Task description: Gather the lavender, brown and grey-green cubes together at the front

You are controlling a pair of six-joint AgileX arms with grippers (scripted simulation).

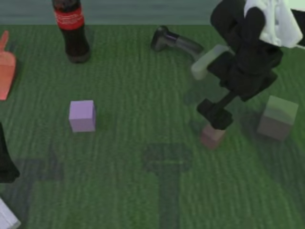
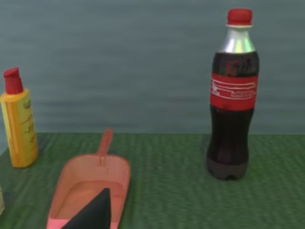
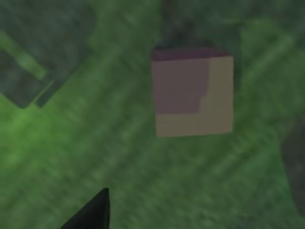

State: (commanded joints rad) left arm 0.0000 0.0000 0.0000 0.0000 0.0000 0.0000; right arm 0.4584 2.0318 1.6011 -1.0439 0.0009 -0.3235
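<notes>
Right gripper [image 1: 215, 117] hanging right over the brown cube [image 1: 211, 136]

can't tell if it's open; wrist view shows the cube's whole top face, half-hidden from above; grey-green cube [image 1: 278, 117] beside it; lavender cube [image 1: 82, 115] well off.

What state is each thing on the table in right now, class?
Cola bottle: upright, capped.
Lavender cube: resting alone, untouched.
Brown cube: on carpet, under right gripper.
Grey-green cube: on carpet, untouched.
Pink scoop: lying flat, empty.
Yellow bottle: upright, capped.
</notes>
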